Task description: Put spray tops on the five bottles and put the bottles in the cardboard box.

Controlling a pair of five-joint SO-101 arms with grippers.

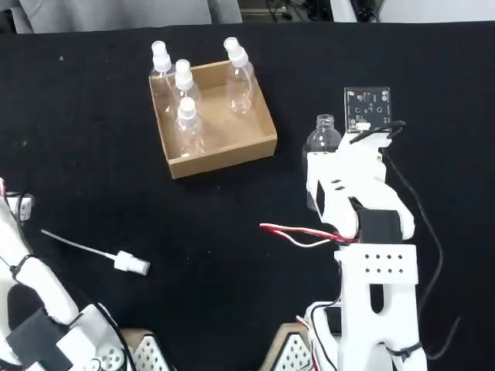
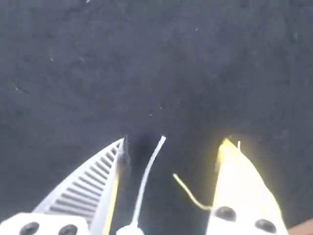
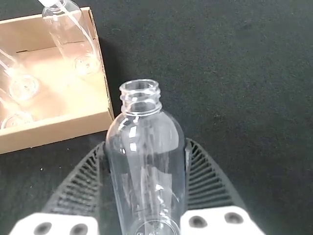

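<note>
An uncapped clear bottle [image 1: 323, 133] [image 3: 145, 147] is held up off the table to the right of the cardboard box [image 1: 259, 144] [image 3: 54, 128]. My right gripper [image 1: 325, 158] [image 3: 145, 144] is shut on its body. Several clear bottles with white spray tops [image 1: 188, 116] stand inside the box. A loose white spray top [image 1: 130, 263] with its long thin tube [image 2: 146, 178] lies on the black table at the front left. My left gripper [image 2: 174, 142] is open, and the tube is seen lying between its fingers, with the spray head [image 2: 129, 229] close to the camera.
A small circuit board [image 1: 366, 107] sits on the wrist of the right arm. Red and white wires [image 1: 298, 234] hang from that arm. The black cloth between the box and the loose spray top is bare.
</note>
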